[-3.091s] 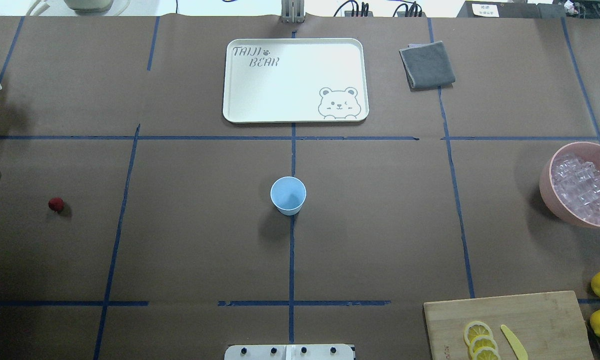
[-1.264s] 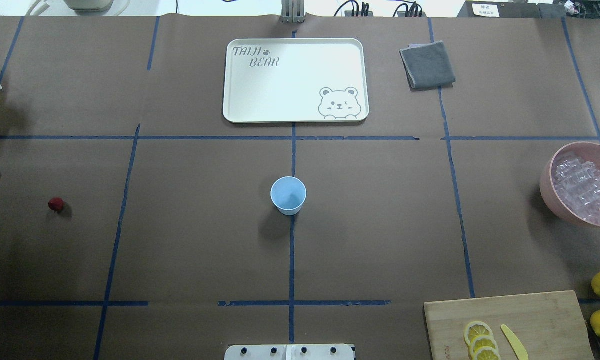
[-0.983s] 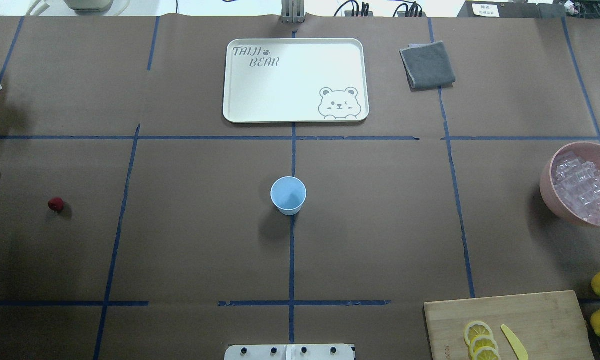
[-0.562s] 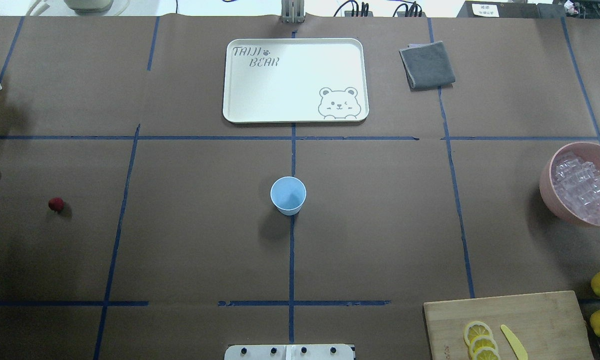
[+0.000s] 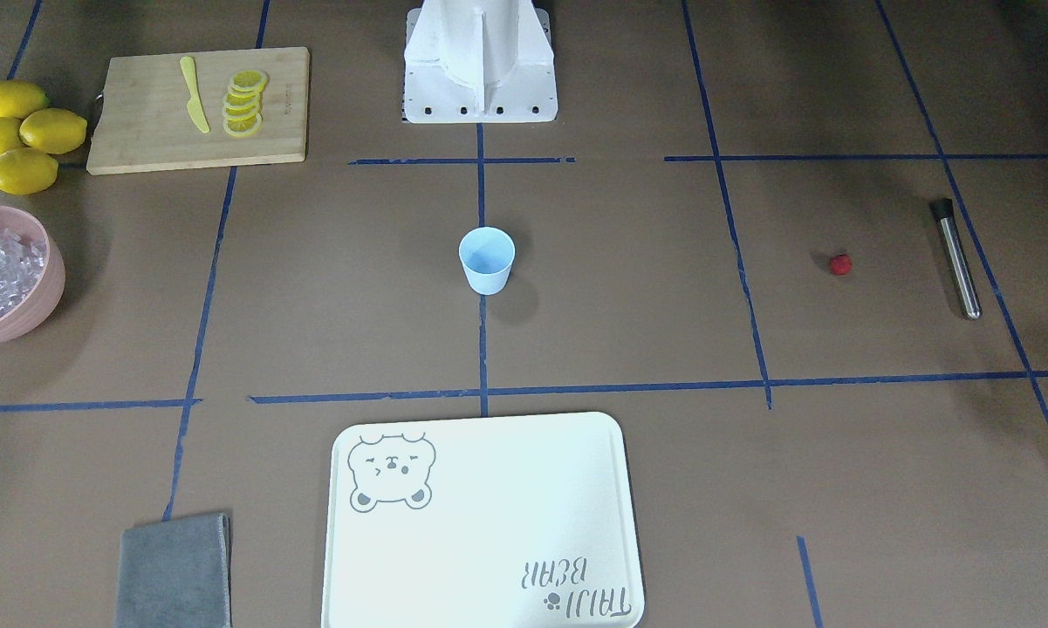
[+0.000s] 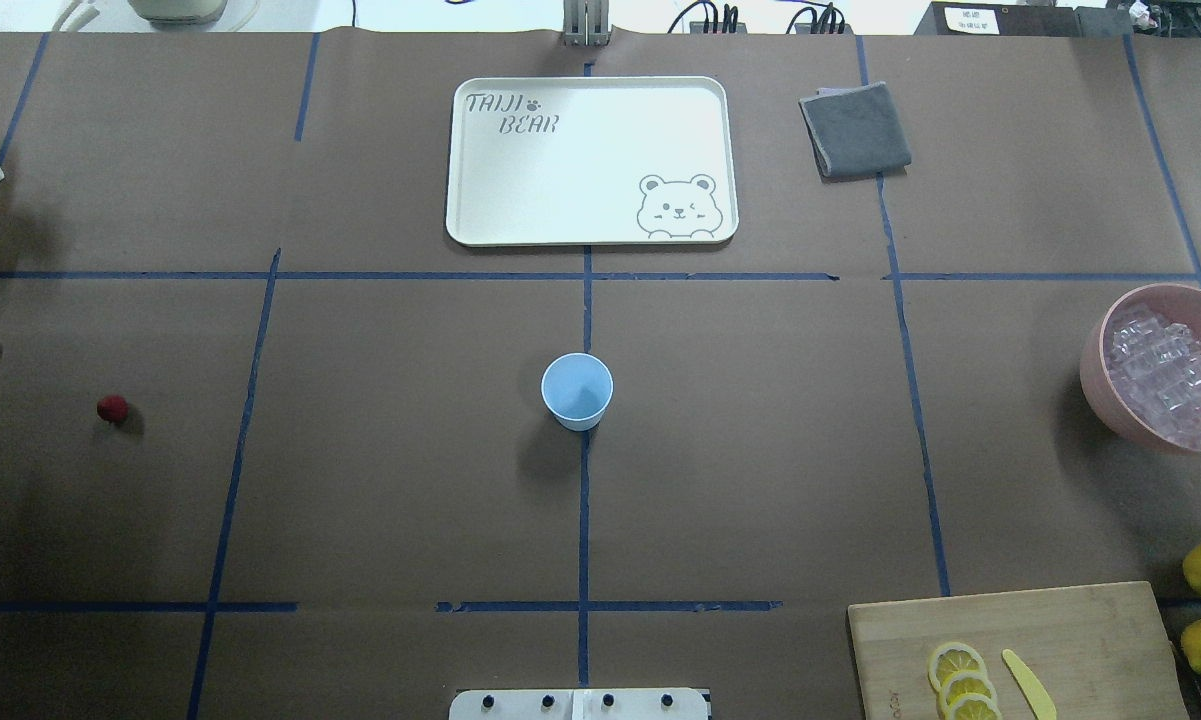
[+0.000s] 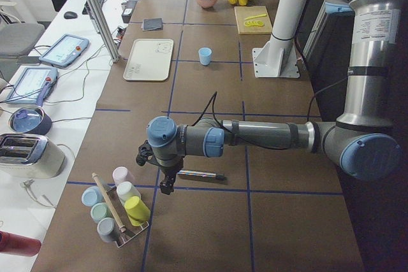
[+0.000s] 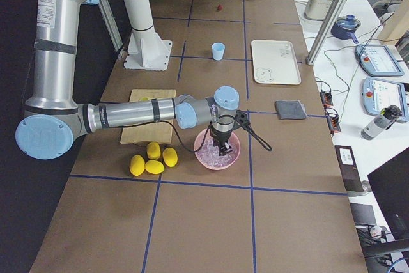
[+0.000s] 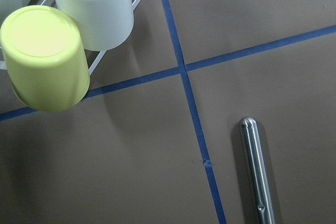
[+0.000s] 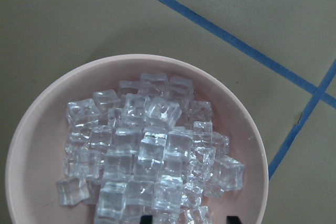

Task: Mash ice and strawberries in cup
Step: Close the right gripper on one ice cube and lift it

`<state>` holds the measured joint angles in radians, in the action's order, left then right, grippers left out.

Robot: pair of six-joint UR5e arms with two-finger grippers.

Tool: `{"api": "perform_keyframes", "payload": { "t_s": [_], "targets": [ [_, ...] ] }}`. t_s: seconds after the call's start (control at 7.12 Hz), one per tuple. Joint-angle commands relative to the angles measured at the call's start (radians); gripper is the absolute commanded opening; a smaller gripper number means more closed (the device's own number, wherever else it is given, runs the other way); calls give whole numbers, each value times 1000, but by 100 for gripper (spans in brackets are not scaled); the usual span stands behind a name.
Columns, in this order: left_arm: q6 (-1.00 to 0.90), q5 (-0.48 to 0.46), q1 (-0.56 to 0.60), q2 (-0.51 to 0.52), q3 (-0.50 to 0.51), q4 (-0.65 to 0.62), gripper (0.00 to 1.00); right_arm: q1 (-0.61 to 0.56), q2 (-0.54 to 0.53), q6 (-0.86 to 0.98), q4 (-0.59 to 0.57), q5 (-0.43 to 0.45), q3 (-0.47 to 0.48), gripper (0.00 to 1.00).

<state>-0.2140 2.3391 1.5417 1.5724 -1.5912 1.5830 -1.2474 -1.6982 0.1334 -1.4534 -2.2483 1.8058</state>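
Note:
The pale blue cup stands upright and empty at the table's middle. One red strawberry lies far out on the left side. The ice is piled in a pink bowl on the right. My right gripper hangs over that bowl, partly open and closing, its two dark fingertips apart just above the cubes. My left gripper hovers at the table's left end beside a metal rod. Its fingers show in no close view, so I cannot tell their state.
A white bear tray and a grey cloth lie at the far side. A cutting board with lemon slices and a yellow knife, plus whole lemons, sit near the bowl. A rack of coloured cups stands by the left gripper.
A dark tip of my right gripper has come into the overhead view's right edge, over the ice bowl. Cup, strawberry and tray have not moved.

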Motion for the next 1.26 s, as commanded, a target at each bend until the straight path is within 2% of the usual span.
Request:
{"api": "perform_keyframes", "payload": {
  "t_s": [0.0, 0.42, 1.12],
  "targets": [
    [-1, 0, 0, -2, -1, 0, 100, 29, 2, 0, 2, 2, -31, 54],
    [-1, 0, 0, -2, -1, 0, 100, 68, 25, -21, -1, 7, -36, 54],
    [-4, 0, 0, -5, -4, 0, 100, 68, 46, -20, -2, 13, -78, 54]
  ]
}}
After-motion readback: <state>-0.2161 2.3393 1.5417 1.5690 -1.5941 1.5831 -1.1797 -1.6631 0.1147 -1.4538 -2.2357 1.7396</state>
